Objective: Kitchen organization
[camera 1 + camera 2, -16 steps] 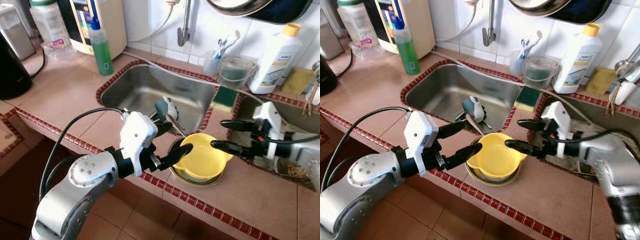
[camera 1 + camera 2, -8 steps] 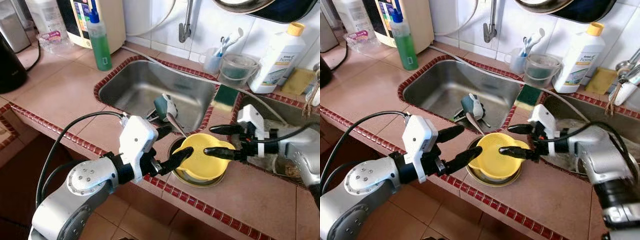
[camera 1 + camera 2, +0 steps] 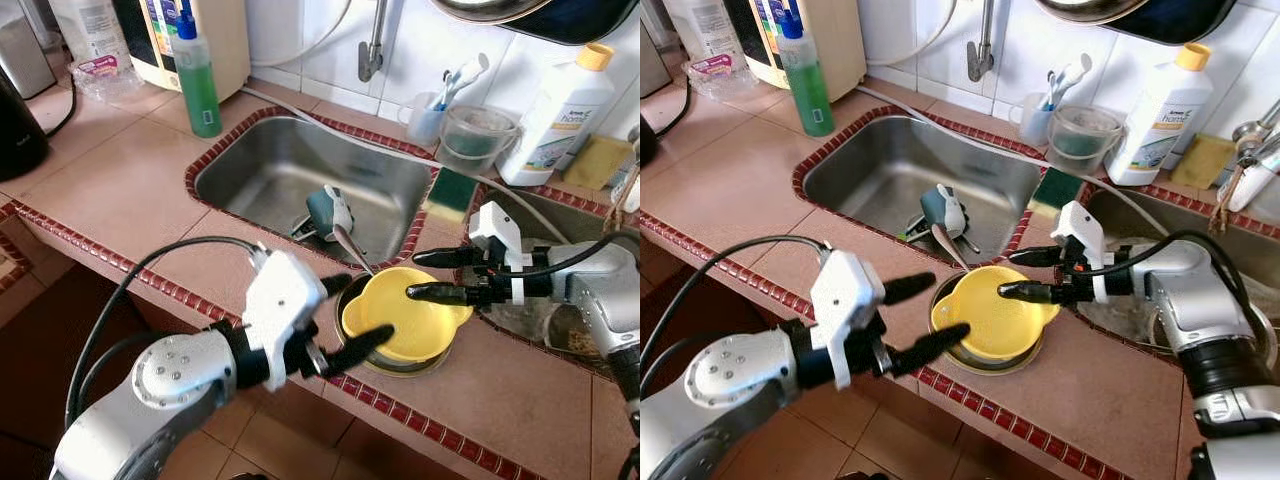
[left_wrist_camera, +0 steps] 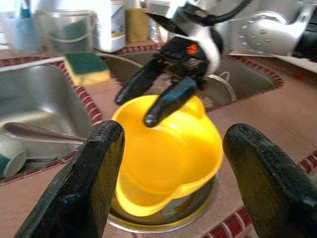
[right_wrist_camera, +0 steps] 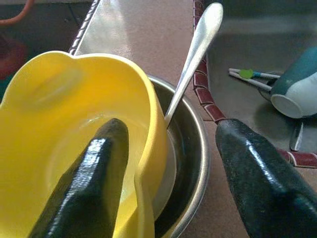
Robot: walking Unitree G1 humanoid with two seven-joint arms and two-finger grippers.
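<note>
The yellow bowl (image 3: 407, 322) serves as the landmark: it sits tilted inside a steel bowl (image 5: 190, 163) on the tiled counter (image 3: 130, 190), just in front of the front rim of the sink (image 3: 270, 170).

Well to the left of the yellow bowl and farther back, a green soap bottle (image 3: 198, 80) stands upright on the counter beside a cream appliance (image 3: 215, 40). Nearer, at the bowl's left front, the left gripper (image 3: 345, 318) hovers with its fingers spread wide; one fingertip (image 3: 378, 337) lies over the steel bowl's front edge and the other sits beside the bowl's left rim. Whether either touches the bowls cannot be told. From the left wrist view the yellow bowl shows between the two black fingers (image 4: 81, 188).

Behind the yellow bowl, a teal and white cup (image 3: 327, 211) lies on its side in the sink, and a metal spoon (image 5: 194, 54) leans out of the steel bowl toward the sink.

At the bowl's right, the right gripper (image 3: 1012, 274) reaches in with its fingers apart: one finger (image 5: 94, 188) dips inside the yellow bowl, the other (image 5: 257, 173) stays outside, straddling its rim nearest the sink.

Farther back and right, a green sponge (image 3: 451, 191) rests on the sink edge, with a clear cup (image 3: 477, 140) and a white detergent bottle (image 3: 556, 112) against the wall.
</note>
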